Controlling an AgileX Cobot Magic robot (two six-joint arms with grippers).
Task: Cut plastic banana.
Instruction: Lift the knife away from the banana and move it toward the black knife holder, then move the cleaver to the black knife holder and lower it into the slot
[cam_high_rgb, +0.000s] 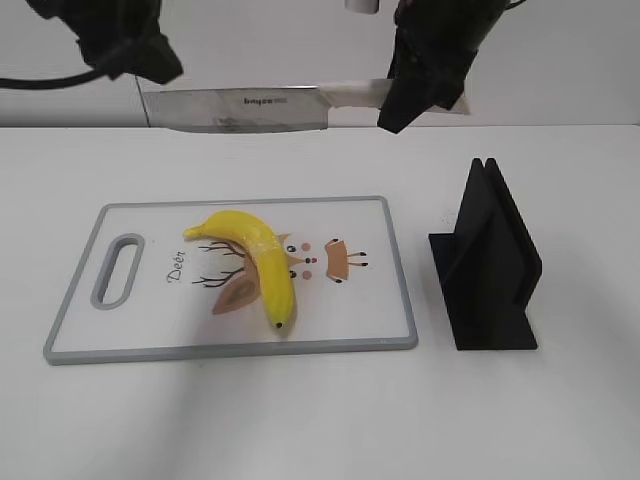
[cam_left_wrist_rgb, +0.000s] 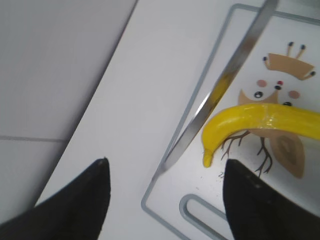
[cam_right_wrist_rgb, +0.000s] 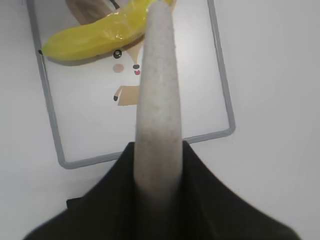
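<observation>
Above board (cam_high_rgb: 390, 262), knife (cam_high_rgb: 240, 108) horizontal; tip leftward.

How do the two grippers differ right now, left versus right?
The right gripper is shut on the knife by its handle, while the left gripper is open and holds nothing. The right gripper hangs above the cutting board's right end, the left above its handle end. Both are raised clear of the banana.

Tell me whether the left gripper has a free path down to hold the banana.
Probably yes: the left gripper is open and empty above the cutting board, though the knife blade hangs between it and the banana.
</observation>
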